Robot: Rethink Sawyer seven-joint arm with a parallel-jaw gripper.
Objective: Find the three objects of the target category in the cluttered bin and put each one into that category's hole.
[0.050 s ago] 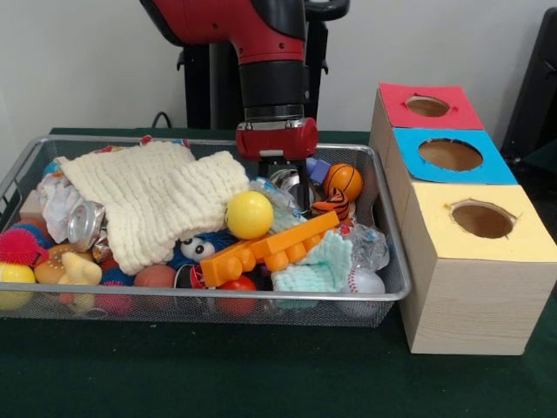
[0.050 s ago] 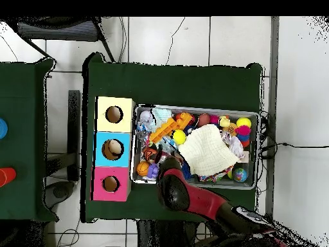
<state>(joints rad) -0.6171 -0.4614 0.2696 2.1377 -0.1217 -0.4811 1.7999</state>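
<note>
My gripper (image 1: pixel 292 193) reaches down into the back right part of the wire bin (image 1: pixel 209 300), just left of a small orange basketball (image 1: pixel 343 180) and behind a yellow ball (image 1: pixel 249 214). Its tips sink into the clutter, so its state is unclear. A baseball (image 1: pixel 365 280) lies at the bin's front right corner. Beside the bin stands a wooden box with a red hole (image 1: pixel 427 106), a blue hole (image 1: pixel 450 154) and a yellow hole (image 1: pixel 482 219). In the overhead view the arm (image 2: pixel 173 186) covers the gripper; the yellow ball (image 2: pixel 179 137) and basketball (image 2: pixel 142 168) show.
A cream knitted cloth (image 1: pixel 152 200) covers the bin's left middle. An orange toy brick (image 1: pixel 270 248), a mint cloth (image 1: pixel 318 268), a crushed can (image 1: pixel 84 225), spiky balls (image 1: pixel 17 246) and other toys fill the rest. The table (image 1: pixel 261 374) is dark green.
</note>
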